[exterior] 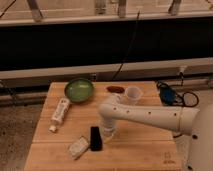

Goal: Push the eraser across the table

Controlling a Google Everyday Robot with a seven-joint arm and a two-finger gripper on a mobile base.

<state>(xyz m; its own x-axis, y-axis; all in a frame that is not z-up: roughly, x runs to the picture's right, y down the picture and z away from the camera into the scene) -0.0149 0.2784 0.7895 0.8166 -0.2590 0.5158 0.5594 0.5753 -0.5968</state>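
White arm reaching in from the right, elbow bent, gripper [108, 134] pointing down, apparently low.
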